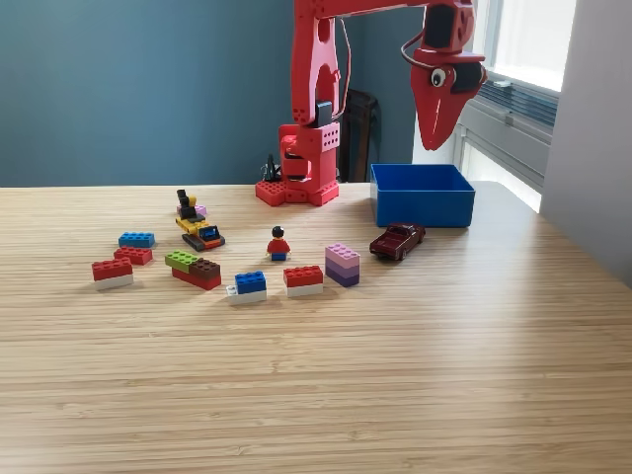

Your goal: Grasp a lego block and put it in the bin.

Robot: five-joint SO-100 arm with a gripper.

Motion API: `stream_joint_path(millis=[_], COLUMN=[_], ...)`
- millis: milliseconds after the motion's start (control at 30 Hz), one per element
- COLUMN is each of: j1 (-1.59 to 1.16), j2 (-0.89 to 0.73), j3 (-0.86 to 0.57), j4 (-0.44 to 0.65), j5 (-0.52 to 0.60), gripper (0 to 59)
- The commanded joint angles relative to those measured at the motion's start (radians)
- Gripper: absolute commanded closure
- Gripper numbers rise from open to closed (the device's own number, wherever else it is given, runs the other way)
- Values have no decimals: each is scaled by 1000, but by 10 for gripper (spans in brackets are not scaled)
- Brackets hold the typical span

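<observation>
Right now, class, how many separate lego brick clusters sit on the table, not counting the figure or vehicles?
7. In the exterior view, left to right: red-white, red, blue, green-brown-red, blue-white, red-white, pink-purple. The bin may hide more.

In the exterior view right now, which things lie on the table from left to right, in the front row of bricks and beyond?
Red and white brick → green, brown and red stack → blue and white brick → red and white brick → pink and purple stack → dark red toy car.

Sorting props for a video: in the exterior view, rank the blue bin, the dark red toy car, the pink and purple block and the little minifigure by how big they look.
1. blue bin
2. dark red toy car
3. pink and purple block
4. minifigure, looks a bit smaller than the block, though it stands slightly farther back, so that gap is unsure.
</observation>
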Motion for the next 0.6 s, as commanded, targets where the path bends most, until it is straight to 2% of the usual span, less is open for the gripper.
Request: stream_joint_path(millis=[33, 300, 600], j1=[233, 506, 606], j2=[21, 23, 21], j3=[-129, -147, -133], j4=[18, 18, 15], j5=[-81, -225, -268], gripper=[585, 585, 585])
